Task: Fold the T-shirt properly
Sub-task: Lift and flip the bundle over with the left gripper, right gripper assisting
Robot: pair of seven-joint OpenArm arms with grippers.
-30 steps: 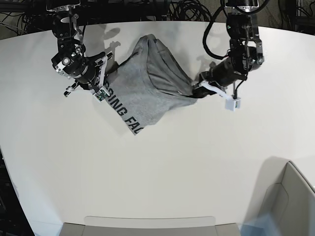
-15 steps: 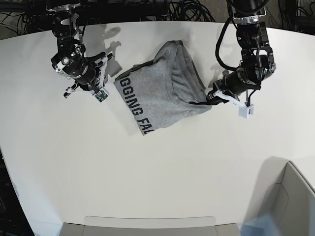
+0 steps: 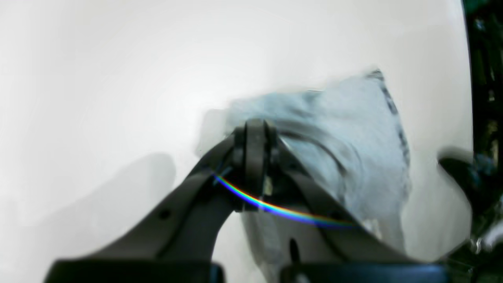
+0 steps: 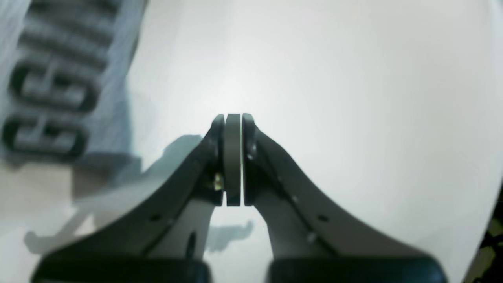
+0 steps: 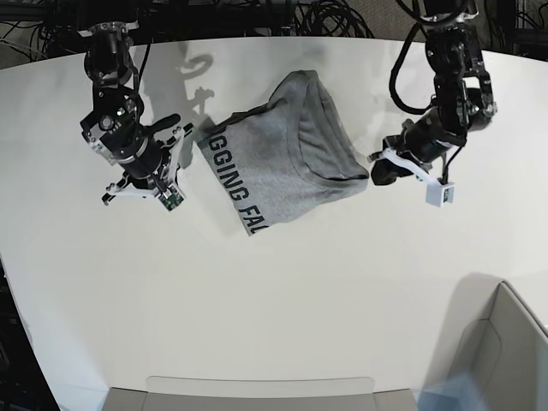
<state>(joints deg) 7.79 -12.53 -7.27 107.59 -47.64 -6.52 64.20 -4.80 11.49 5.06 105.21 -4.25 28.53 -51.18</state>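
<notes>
The heather-grey T-shirt (image 5: 282, 158) lies bunched at the far middle of the white table (image 5: 274, 291), with black lettering along its left edge. My left gripper (image 5: 377, 169) is shut at the shirt's right corner. In the left wrist view its jaws (image 3: 255, 129) are closed at the fabric's edge, with the shirt (image 3: 353, 149) spreading to the right. My right gripper (image 5: 145, 181) hovers left of the shirt, apart from it. In the right wrist view it (image 4: 234, 118) is shut and empty over bare table, with the lettering (image 4: 51, 86) at the upper left.
An open cardboard box (image 5: 505, 342) stands at the front right corner. A grey tray edge (image 5: 257, 390) runs along the front. Cables and the arm bases line the table's far edge (image 5: 282, 17).
My right gripper moved away from the shirt's left edge to the front left. My left gripper dragged the shirt to the right, and it no longer holds the right corner.
</notes>
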